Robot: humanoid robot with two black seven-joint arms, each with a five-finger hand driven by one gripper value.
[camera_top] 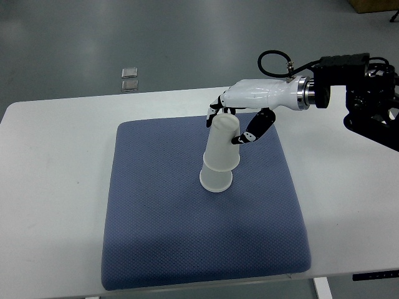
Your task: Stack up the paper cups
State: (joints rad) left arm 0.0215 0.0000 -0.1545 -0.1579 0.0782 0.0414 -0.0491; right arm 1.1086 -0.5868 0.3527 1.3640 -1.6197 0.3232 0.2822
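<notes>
Two white paper cups stand upside down on the blue mat (156, 237), one nested over the other. Only the wide rim band of the lower cup (216, 180) shows. The upper cup (222, 146) sits over it, tilted a little to the right. My right hand (232, 124) reaches in from the right edge and is shut on the upper cup near its top, with the fingers (215, 112) behind it and the thumb (252, 132) on its right side. The left arm is out of the picture.
The mat lies on a white table (56, 187) whose front edge runs along the bottom. The right arm's black wrist housing (355, 87) and a cable loop (274, 62) hang over the table's far right corner. Two small metal squares (129, 78) lie on the floor beyond the table.
</notes>
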